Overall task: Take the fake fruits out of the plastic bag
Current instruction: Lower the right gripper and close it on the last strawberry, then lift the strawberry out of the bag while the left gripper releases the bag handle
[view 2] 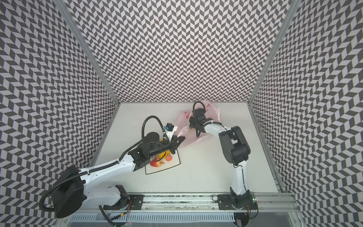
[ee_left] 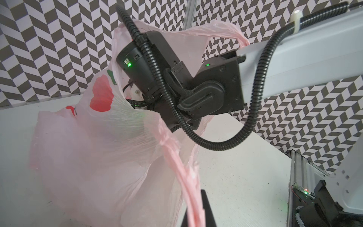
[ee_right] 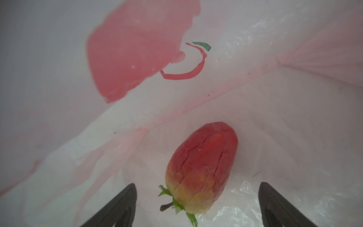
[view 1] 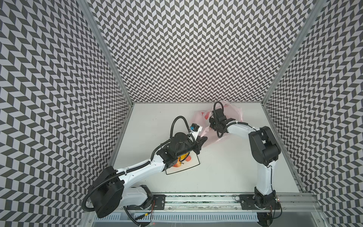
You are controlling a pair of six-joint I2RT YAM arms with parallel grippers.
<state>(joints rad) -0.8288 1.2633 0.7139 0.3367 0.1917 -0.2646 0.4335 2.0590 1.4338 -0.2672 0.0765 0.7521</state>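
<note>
right gripper inside plastic bag, jaws spread wide. strawberry lies loose between them, touching neither. left gripper clenched on the bag's handle loop. bag sits at the table's far edge. apple, pear, peach on plate.

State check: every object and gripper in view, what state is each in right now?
Thin translucent pink plastic bag: on the table, mouth open, one handle gripped.
Red toy strawberry: lying on its side inside the bag, ungripped.
Left gripper: shut on the bag's handle.
Right gripper: open, inside the bag, jaws either side of the strawberry.
Square white black-rimmed plate: holds a yellow pear, red-yellow apple, pink peach.
</note>
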